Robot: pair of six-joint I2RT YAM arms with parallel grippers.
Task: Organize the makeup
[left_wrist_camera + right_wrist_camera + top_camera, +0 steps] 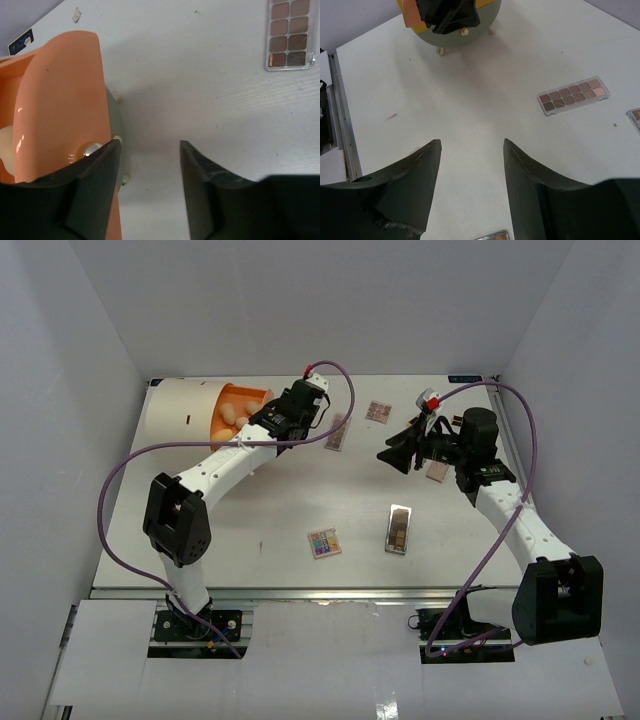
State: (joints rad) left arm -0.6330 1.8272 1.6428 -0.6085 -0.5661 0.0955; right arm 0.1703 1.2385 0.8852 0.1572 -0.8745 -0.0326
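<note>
Several eyeshadow palettes lie on the white table: a long brown one (338,432), a small one (378,411), a dark one (399,529), a colourful square one (324,542) and one (436,472) beside the right arm. Tan sponges (232,415) lie in the orange drawer (245,400). My left gripper (272,421) is open and empty at the drawer's front (60,100), its left finger (95,190) by the small knob (92,148). My right gripper (395,455) is open and empty above bare table (471,145). The long brown palette shows in both wrist views (291,32) (574,95).
The big cream cylinder (180,405) lies on its side at the back left, its drawer pulled out; it also shows in the right wrist view (465,30). White walls close in the table on three sides. A palette's corner (495,236) lies just below my right fingers.
</note>
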